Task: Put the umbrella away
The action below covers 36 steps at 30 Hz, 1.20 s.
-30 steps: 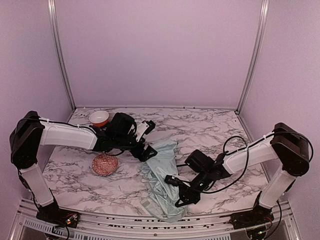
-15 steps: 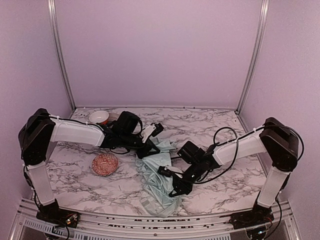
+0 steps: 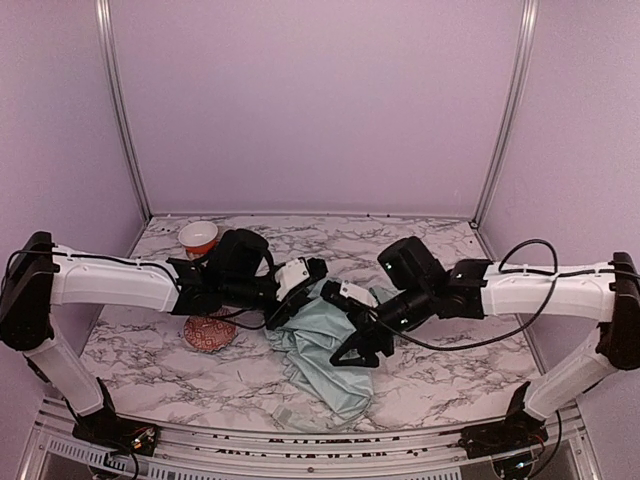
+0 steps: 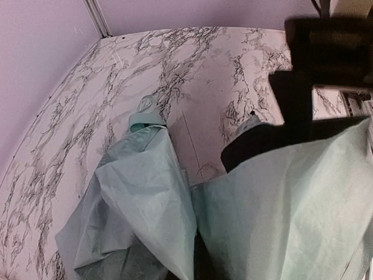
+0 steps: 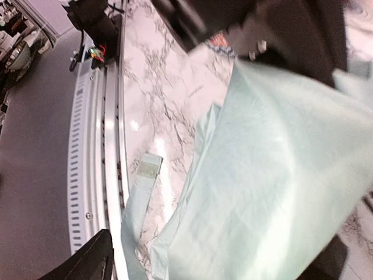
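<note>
**Q:** Fingers first: how do they stand?

**A:** Those of the left gripper are pressed together on the far edge of the umbrella, pinching its mint-green fabric. A second ago they stood wide apart over that same edge.

**Q:** And the right gripper?

**A:** The reverse. It was clamped on the cloth near the table's front edge. Now its fingers stand apart astride a fold farther up the bundle, gripping nothing.

**Q:** Where does the umbrella lie?

**A:** It is collapsed in a crumpled heap at the middle of the marble table, between the two grippers. Its near end has drawn a little away from the front rail. Both arms now reach farther inward than before.

**Q:** Surroundings?

**A:** A patterned bowl sits just left of the heap, now partly covered by the left arm. A white bowl stands at the far left, unmoved.
</note>
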{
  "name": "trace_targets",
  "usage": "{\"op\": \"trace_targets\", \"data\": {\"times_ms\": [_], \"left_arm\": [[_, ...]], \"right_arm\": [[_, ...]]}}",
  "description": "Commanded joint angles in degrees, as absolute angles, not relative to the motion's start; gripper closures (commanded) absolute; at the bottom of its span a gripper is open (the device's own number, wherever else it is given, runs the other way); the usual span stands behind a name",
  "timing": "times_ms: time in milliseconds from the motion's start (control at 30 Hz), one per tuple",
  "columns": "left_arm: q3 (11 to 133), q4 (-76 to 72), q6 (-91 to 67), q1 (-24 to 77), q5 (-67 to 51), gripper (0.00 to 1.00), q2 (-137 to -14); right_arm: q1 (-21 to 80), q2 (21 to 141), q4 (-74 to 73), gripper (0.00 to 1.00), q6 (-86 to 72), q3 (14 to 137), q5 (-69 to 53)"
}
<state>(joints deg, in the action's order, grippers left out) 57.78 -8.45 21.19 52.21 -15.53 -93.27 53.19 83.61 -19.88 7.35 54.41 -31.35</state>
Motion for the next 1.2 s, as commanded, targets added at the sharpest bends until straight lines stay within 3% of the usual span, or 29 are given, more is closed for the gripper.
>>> {"op": "trace_targets", "data": {"times_ms": [0, 167, 267, 400, 633, 867, 1167], "left_arm": [[57.4, -8.9, 24.6, 52.4, -13.2, 1.00, -93.4], [57.6, -9.1, 26.7, 53.6, -12.9, 1.00, -92.6], [57.1, -9.2, 28.8, 54.5, -10.9, 1.00, -92.0], [56.4, -10.5, 31.4, 54.7, -6.9, 1.00, -91.2], [62.6, -7.7, 43.8, 54.5, -6.0, 1.00, -92.0], [64.7, -4.0, 44.4, 54.6, -13.2, 1.00, -90.8], [63.5, -3.5, 45.1, 54.6, -11.6, 1.00, -90.4]], "right_arm": [[52.2, 76.1, -25.3, 0.17, 9.4, 58.9, -33.3], [37.7, 75.4, -29.6, 0.11, 12.9, 64.9, -43.3], [31.3, 79.7, -30.6, 0.12, 17.9, 70.3, -40.7], [24.3, 85.4, -29.2, 0.14, 20.2, 76.9, -46.3], [24.0, 92.3, -27.1, 0.14, 38.1, 78.1, -34.8], [25.4, 102.1, -33.6, 0.14, 54.2, 81.5, -37.4], [29.2, 109.3, -39.1, 0.14, 57.2, 80.3, -33.8]]}}
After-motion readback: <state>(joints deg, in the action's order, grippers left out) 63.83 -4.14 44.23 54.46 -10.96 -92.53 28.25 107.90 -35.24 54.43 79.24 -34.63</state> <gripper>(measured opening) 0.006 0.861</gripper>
